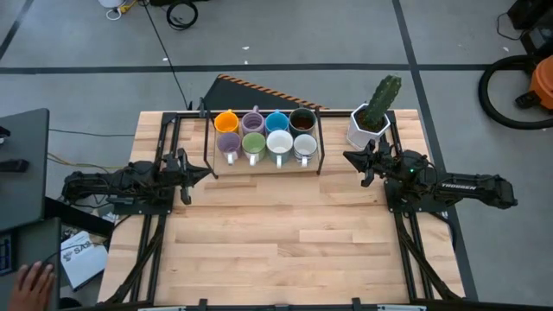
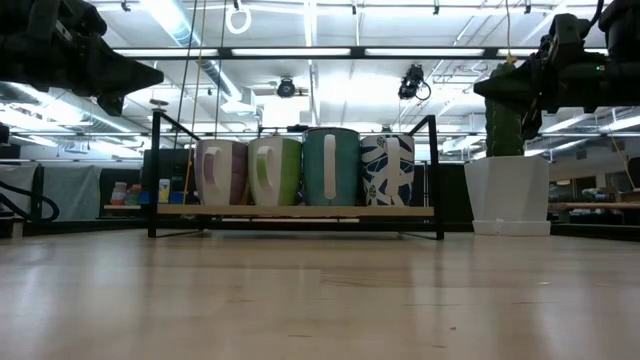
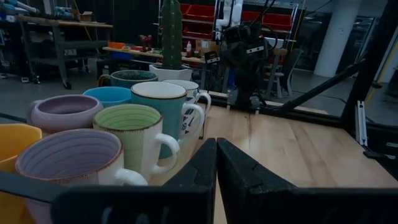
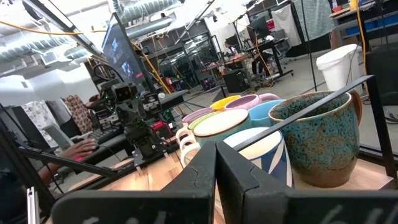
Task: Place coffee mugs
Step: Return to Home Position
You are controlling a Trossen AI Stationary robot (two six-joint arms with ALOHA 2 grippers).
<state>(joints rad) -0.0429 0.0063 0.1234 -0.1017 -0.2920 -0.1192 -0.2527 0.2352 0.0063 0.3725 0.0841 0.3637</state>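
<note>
Several coffee mugs stand on their bases in two rows on a black-framed wooden rack (image 1: 320, 154) at the table's far middle. The far row is orange (image 1: 226, 121), purple (image 1: 253, 120), blue (image 1: 277, 121) and dark brown (image 1: 302, 119). The near row is purple (image 1: 228, 142), green (image 1: 253, 143) and two white (image 1: 279, 142). My left gripper (image 1: 207, 174) hangs shut, level, just left of the rack's near corner. My right gripper (image 1: 347, 156) hangs shut to the right of the rack. Each wrist view shows shut fingertips (image 3: 216, 144) (image 4: 216, 146) with nothing between them.
A white angular pot with a green cactus (image 1: 370, 123) stands at the far right, close behind my right gripper. A person's hand (image 1: 34, 281) and papers lie off the table's near left corner. Bare wood (image 1: 285, 242) spreads across the table's near half.
</note>
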